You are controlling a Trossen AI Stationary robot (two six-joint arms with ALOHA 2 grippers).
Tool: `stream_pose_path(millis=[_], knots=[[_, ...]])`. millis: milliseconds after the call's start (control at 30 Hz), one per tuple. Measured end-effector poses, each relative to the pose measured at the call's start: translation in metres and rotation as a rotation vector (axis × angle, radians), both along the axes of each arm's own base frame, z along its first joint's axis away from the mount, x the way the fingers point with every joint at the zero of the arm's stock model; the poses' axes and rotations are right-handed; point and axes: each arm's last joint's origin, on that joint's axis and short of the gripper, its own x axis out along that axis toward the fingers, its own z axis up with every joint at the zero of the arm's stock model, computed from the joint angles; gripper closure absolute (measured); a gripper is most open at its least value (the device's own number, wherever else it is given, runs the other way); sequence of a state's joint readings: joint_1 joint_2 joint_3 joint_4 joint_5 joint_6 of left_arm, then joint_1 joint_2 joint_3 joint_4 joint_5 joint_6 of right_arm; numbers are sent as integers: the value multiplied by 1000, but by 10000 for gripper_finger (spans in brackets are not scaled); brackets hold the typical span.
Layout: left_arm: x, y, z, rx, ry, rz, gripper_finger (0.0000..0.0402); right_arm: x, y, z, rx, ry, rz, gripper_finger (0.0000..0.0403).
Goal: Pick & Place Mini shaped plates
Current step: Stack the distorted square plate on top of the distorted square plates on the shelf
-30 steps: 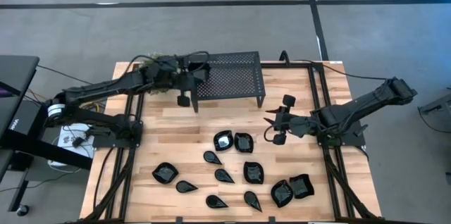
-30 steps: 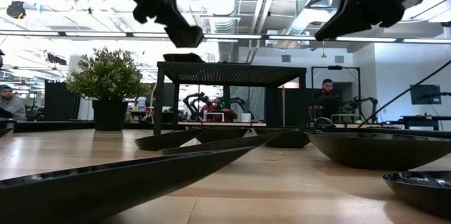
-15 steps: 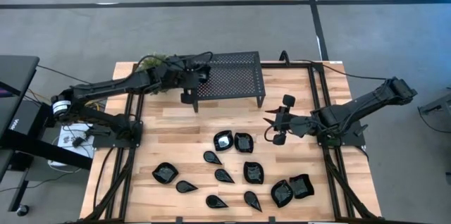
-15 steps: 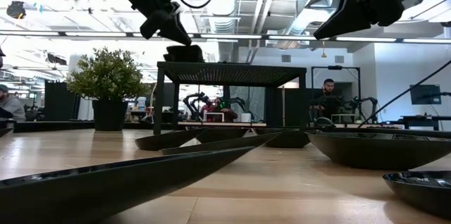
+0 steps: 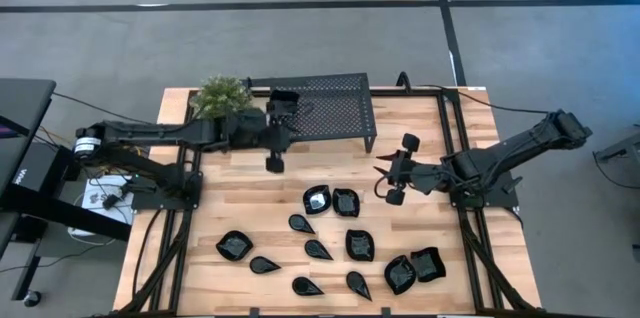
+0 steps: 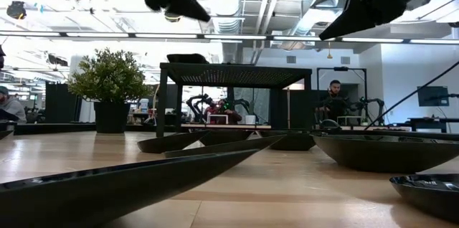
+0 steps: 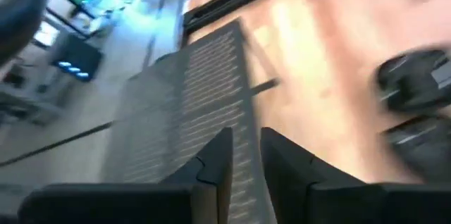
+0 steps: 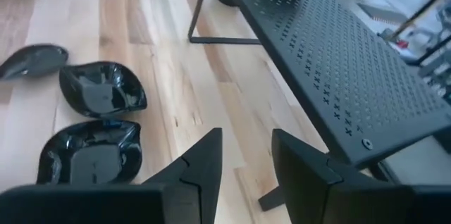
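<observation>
Your one delivered mini plate (image 5: 283, 97) sits on the perforated stand (image 5: 330, 108), while the other plates (image 5: 345, 201) lie scattered on the worktop (image 5: 240, 203). Your left pincer (image 5: 274, 148), jaws apart and empty, hangs beside the stand. Your right pincer (image 5: 398, 170) waits parted, empty, near the plates.

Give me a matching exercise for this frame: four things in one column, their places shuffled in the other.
Things:
1. black perforated metal stand
2. green potted plant
3. glossy black mini plate lying apart from the others
4. right gripper

Places:
A. far left corner of the wooden table
B. on top of the stand, at the end nearest the plant
C. over bare wood, to the right of the stand
D. far middle of the table

Pairs: 1-D, 2-A, 3-B, 4-C.
</observation>
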State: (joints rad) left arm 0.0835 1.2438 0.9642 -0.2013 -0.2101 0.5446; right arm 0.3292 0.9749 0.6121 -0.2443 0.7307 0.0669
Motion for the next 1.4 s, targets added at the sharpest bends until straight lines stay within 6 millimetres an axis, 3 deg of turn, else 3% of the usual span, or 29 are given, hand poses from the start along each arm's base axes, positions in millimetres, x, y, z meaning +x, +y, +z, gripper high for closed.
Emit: stream_pose_path(millis=[267, 400, 533, 667, 867, 1267, 1400], knots=[[1, -40, 0, -77, -21, -105, 355, 4, -10, -3, 17, 9, -56, 284], [1, -47, 0, -77, -20, -131, 356, 11, -11, -3, 85, 0, 28, 285], [1, -47, 0, -77, -20, -130, 348, 14, -2, 9, 147, -67, 120, 289], [1, -47, 0, -77, -20, -130, 334, 12, 18, 32, 174, -77, 210, 291], [1, -47, 0, -76, -20, -130, 320, 6, 57, 42, 299, 30, 269, 289], [1, -47, 0, -77, -20, -130, 319, 2, 131, 3, 668, 279, 238, 288], [1, -47, 0, -77, -20, -130, 322, -2, 150, 1, 729, 293, 226, 288]])
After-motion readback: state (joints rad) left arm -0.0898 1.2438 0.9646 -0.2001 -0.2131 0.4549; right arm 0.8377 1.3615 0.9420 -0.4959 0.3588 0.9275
